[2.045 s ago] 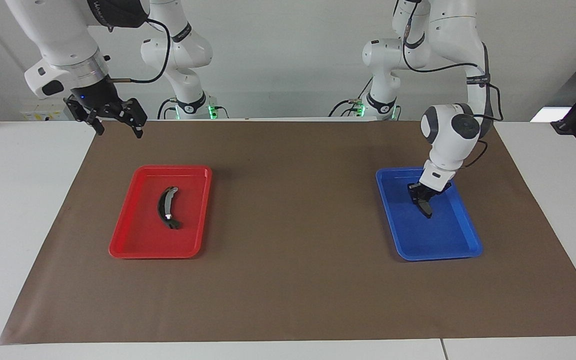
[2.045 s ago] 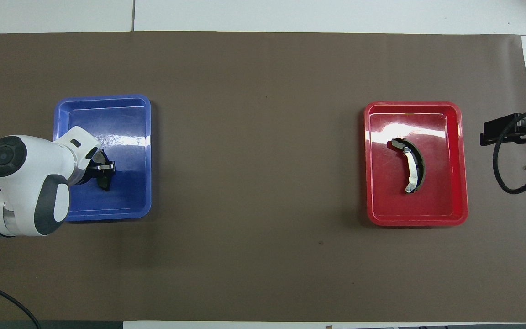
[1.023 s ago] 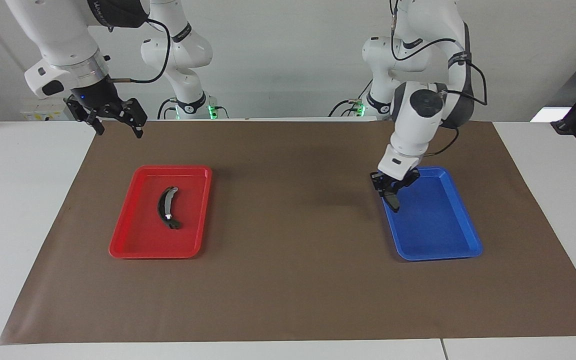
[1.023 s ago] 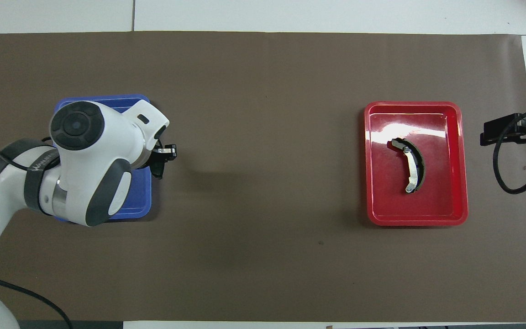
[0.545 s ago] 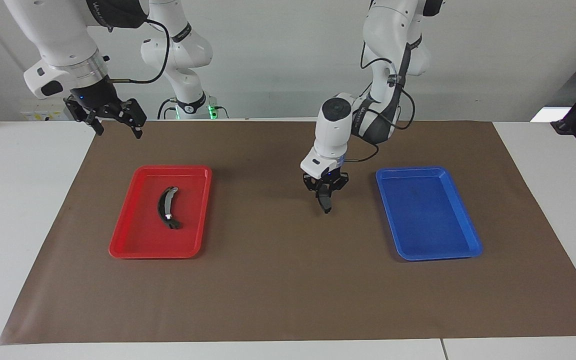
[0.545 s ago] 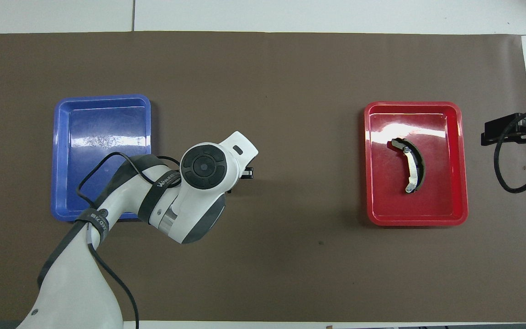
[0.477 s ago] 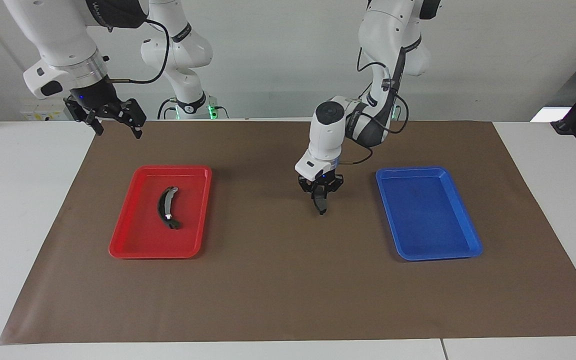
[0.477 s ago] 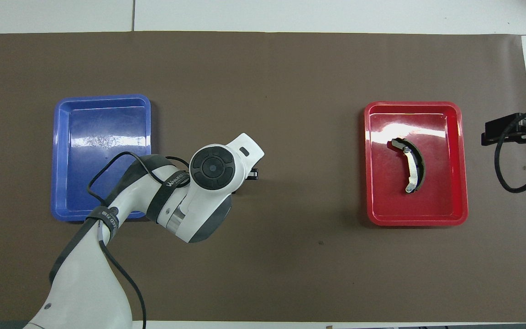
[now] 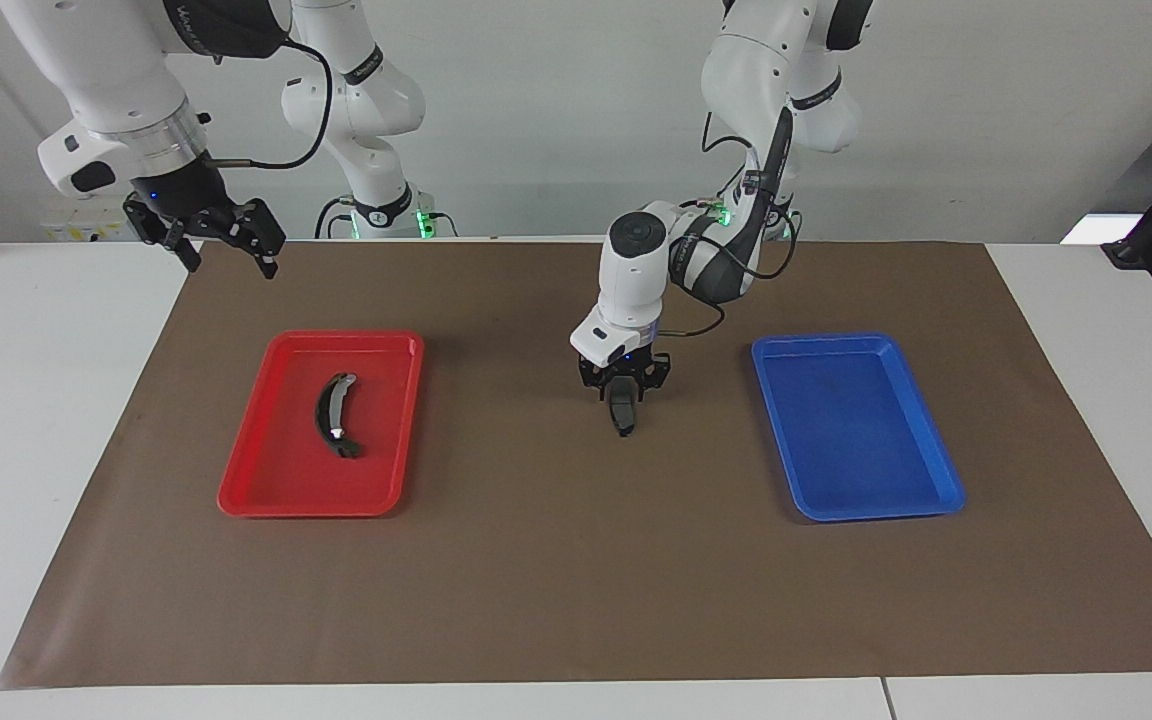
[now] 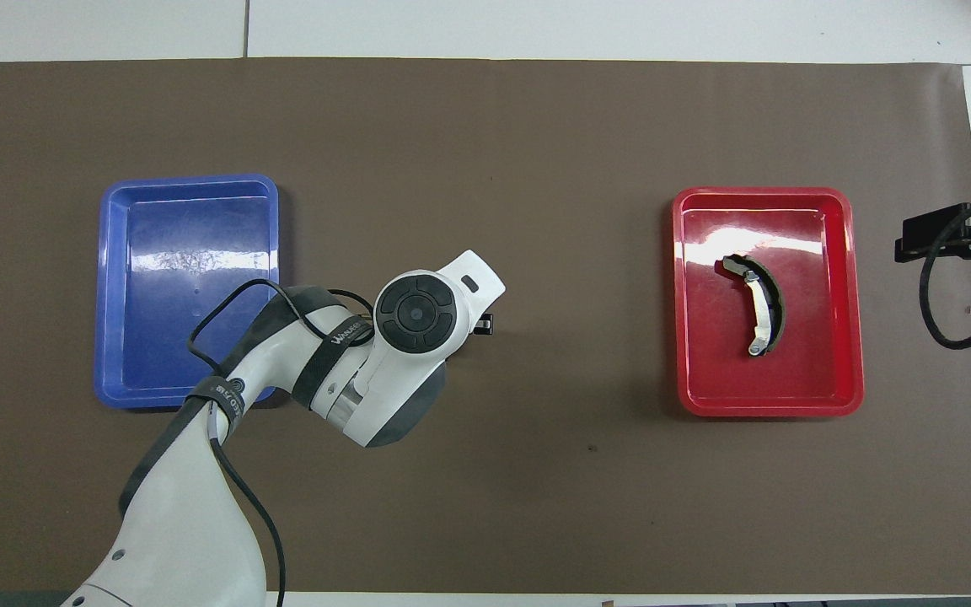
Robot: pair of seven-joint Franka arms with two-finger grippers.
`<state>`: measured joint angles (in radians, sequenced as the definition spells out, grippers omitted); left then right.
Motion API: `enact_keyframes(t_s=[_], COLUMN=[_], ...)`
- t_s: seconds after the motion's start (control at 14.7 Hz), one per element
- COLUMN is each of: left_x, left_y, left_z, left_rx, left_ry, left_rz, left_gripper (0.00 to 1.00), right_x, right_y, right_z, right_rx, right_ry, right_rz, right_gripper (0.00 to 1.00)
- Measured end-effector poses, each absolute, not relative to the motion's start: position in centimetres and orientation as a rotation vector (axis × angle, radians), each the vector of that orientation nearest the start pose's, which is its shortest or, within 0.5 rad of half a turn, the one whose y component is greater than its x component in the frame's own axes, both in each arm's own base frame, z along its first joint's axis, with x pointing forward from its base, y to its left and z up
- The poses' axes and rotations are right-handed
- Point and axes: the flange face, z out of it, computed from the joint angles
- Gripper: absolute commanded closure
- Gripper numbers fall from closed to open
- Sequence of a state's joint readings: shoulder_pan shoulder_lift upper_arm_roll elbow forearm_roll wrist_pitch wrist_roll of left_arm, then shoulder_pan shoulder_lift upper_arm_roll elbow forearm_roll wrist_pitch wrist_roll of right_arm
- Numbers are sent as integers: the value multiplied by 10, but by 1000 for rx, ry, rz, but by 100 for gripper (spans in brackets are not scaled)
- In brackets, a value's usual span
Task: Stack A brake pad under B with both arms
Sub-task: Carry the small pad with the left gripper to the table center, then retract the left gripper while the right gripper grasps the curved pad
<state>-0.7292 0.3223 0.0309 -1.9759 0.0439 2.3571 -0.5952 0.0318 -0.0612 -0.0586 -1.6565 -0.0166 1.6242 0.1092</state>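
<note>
Left tool (image 9: 622, 392) is opening to release pad A (image 9: 621, 414) onto the counter (image 9: 576, 560); stiff and dense, it seems best gripped mid-length. Right tool (image 9: 226, 243) waits, spread.

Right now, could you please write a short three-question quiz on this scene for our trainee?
1. True or false: the left claw is shut on the A brake pad over the brown mat, between the two trays.
2. Where does B lie?
a) in the blue tray
b) in the red tray
c) on the mat
3. Fill in: the right claw waits, open, over the mat's edge at the ____ arm's end of the table.

Key: 1 false; 2 b; 3 right.
</note>
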Motion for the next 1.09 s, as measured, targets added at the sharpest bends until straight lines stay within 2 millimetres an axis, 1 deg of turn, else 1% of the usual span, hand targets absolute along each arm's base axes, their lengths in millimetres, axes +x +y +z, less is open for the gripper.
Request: enact_keyframes(t_s=[0.07,0.14,0.2,0.27,0.41,0.55,0.68,0.75,0.82,0.95,1.09], left_x=[473,476,482,490,505,518,528,532,535,535,532], left_y=[-392,-386,-375,-357,-304,-248,-190,-161,-132,-83,-48], left_z=[315,323,333,348,382,415,444,457,469,490,508], left_rx=[-3136,-3135,-3129,-3118,-3089,-3080,-3082,-3086,-3090,-3095,-3099], left_ry=[207,201,202,207,204,209,211,211,219,220,186], left_rz=[-120,-124,-117,-96,-19,24,39,36,22,9,17], left_gripper=[2,2,2,2,2,2,1,1,1,1,1], right_x=[542,545,547,549,558,567,563,558,553,548,545], right_y=[-17,-18,-20,-23,-25,-23,-21,-20,-20,-19,-19], right_z=[612,596,576,554,506,454,401,380,365,348,335], right_rx=[-3146,-3148,-3150,-3151,-3155,-3152,-3142,-3141,-3141,-3141,-3140], right_ry=[189,148,113,84,16,-39,-77,-88,-102,-136,-159], right_rz=[-68,-85,-98,-101,-101,-149,-189,-189,-176,-151,-164], right_gripper=[0,0,0,0,0,0,0,0,0,0,0])
